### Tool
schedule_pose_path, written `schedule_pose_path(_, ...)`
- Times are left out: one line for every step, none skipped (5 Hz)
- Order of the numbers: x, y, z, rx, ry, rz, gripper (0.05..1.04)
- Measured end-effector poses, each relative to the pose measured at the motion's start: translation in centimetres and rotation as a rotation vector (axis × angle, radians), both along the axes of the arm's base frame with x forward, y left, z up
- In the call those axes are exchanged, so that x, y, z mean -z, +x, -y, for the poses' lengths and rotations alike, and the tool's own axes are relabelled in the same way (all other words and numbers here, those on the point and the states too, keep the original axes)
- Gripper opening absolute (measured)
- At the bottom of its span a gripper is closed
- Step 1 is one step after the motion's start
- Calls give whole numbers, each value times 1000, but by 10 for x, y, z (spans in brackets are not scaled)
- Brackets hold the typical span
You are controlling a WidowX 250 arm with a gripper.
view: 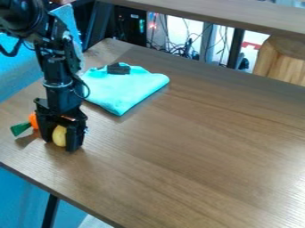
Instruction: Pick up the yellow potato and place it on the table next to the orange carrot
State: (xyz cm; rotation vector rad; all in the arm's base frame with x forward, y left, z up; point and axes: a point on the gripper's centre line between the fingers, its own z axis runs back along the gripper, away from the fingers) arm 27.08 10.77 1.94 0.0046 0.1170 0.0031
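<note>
At the left side of the brown table, the black gripper hangs low with its two fingers around a yellow rounded object. The object stands lengthwise between them, and its sides are partly hidden by the fingers. Just left of the gripper lies an orange toy carrot with a green top, its orange part running behind the gripper. Behind and to the right, a turquoise cloth is spread on the table with a small dark object on its far edge.
The brown table stretches right and toward the front, its near edge running diagonally at lower left. Beyond its back edge are cables, a wooden shelf or beam across the top and a light wooden piece at upper right.
</note>
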Motion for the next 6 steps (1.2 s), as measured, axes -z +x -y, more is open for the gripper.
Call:
schedule_pose_path(-8,3,7,18,9,23,997)
schedule_pose_path(-34,7,15,38,52,90,999)
schedule_pose_path(-49,7,19,33,84,110,999)
schedule_pose_path(-54,3,24,34,109,83,999)
schedule_pose_path(-70,6,41,87,107,123,999)
schedule_pose_path(-91,3,81,180,58,175,999)
